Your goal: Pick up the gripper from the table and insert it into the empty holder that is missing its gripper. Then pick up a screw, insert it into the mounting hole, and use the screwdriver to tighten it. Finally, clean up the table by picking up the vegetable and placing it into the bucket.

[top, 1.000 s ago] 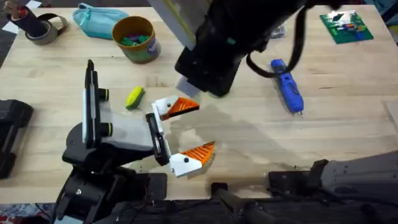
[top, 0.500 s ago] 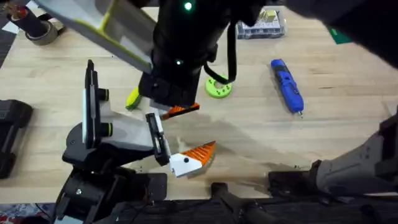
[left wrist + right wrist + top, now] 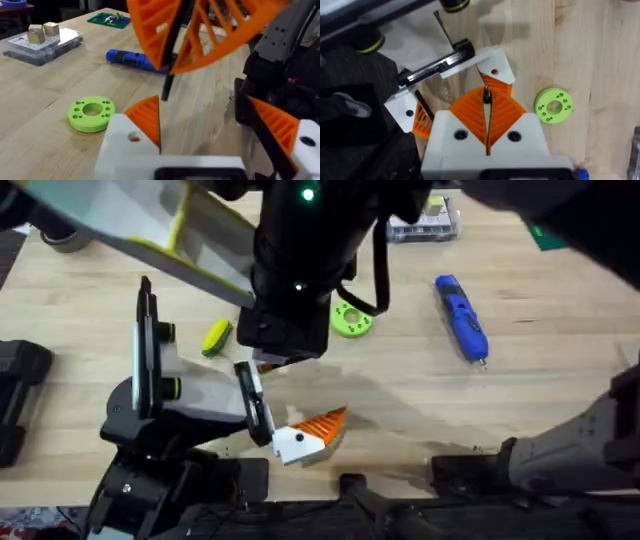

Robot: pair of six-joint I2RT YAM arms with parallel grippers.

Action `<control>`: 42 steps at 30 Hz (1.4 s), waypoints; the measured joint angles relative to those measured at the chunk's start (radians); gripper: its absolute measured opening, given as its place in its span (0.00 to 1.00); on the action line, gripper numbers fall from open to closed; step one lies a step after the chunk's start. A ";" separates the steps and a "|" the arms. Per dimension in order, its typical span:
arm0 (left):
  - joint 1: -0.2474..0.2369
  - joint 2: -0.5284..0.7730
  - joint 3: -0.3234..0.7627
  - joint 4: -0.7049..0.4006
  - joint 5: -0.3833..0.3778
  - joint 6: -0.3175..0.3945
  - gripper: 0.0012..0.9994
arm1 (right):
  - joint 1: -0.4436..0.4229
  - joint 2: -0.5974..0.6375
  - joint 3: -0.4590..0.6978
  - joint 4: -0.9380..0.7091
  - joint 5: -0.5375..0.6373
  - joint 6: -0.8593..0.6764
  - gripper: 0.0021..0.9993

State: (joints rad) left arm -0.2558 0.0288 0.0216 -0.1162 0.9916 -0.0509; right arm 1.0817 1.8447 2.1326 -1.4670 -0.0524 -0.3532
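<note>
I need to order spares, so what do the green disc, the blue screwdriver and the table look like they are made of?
The green disc looks like matte moulded or printed plastic: uniform bright colour, a ring of small holes. The screwdriver seems to have a glossy blue plastic body, with highlights along it. The table looks like light wood with grain and plank seams.

Bright blue screwdriver (image 3: 461, 318); yellow-green corn cob (image 3: 216, 337); lime green disc (image 3: 351, 319); orange ribbed, white-based gripper (image 3: 309, 432); pale wooden table (image 3: 560, 370).

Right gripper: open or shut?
Shut: the right gripper has its orange pads pressed together, pinching a thin dark pin.
</note>
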 joint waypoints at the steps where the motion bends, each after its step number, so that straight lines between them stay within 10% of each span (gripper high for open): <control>1: 0.000 0.000 0.000 0.000 0.000 0.000 0.99 | 0.000 0.000 0.000 0.000 0.000 -0.004 0.01; 42: 0.000 0.000 0.000 0.000 0.000 0.000 0.99 | -0.014 0.036 0.000 -0.007 0.003 -0.213 0.01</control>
State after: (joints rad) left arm -0.2558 0.0288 0.0216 -0.1162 0.9913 -0.0513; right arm 1.0679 1.8809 2.1330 -1.4742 -0.0490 -0.5660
